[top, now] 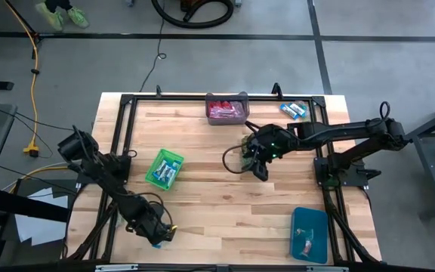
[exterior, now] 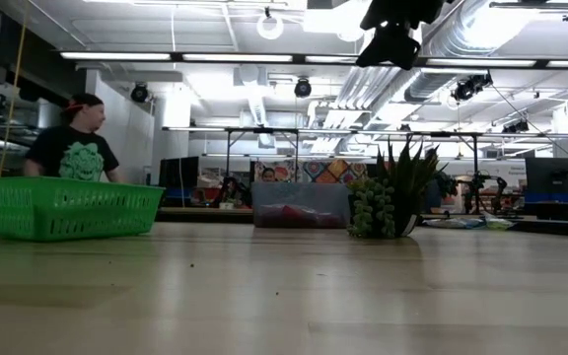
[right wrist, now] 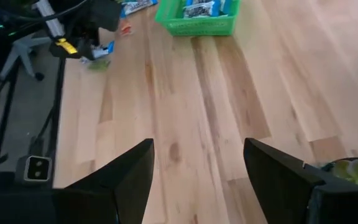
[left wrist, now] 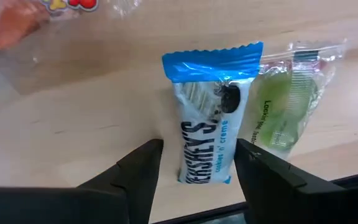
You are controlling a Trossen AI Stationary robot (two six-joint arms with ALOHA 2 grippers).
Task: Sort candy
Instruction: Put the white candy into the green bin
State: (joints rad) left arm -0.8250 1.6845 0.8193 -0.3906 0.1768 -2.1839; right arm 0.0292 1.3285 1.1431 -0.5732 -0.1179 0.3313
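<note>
- Two grippers logged: my left gripper (left wrist: pixel 196 163), table's near-left corner, jaws spread around a blue-and-white Hershey's bar (left wrist: pixel 209 112), not clamped.
- My right gripper (right wrist: pixel 197 165) hovers mid-table, released, beside the plant (top: pixel 249 148).

the high view looks straight down on the whole desk (top: pixel 225 204) from far above. the low view sits at desk level, facing across into the room. the left wrist view looks down very close at a blue-and-white candy (left wrist: pixel 210 118). the right wrist view looks across the boards toward the green bin (right wrist: pixel 197 17), which the high and low views share.
</note>
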